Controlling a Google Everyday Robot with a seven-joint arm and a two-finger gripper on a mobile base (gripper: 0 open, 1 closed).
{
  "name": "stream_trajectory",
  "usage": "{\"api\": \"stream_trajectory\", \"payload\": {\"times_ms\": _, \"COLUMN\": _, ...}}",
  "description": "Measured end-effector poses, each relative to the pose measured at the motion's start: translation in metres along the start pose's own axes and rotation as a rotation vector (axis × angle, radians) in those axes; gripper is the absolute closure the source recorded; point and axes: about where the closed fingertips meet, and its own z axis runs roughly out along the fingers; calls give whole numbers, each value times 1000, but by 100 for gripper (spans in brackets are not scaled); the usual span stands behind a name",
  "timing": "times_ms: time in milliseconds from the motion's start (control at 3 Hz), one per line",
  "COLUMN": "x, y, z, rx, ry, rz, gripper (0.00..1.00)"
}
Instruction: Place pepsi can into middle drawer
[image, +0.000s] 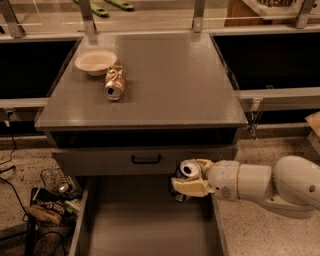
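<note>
The pepsi can (186, 172), dark with a silver top, is held upright between the cream fingers of my gripper (191, 178), which is shut on it. The white arm reaches in from the right. The can hangs over the right rear part of the pulled-out middle drawer (145, 220), a grey tray with a flat floor and thin side walls, just in front of the drawer front with the black handle (146, 159).
On the grey cabinet top (165, 80) lie a copper-gold can (115, 83) on its side and a white bowl (95, 62). Cables and clutter (47, 200) sit on the floor at the left of the drawer.
</note>
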Motion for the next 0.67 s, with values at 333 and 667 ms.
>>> {"api": "stream_trajectory", "payload": {"times_ms": 333, "x": 0, "y": 0, "z": 0, "rx": 2, "ry": 0, "rz": 0, "gripper": 100}}
{"api": "stream_trajectory", "payload": {"times_ms": 667, "x": 7, "y": 4, "z": 6, "rx": 18, "ry": 18, "rz": -7, "gripper": 100}}
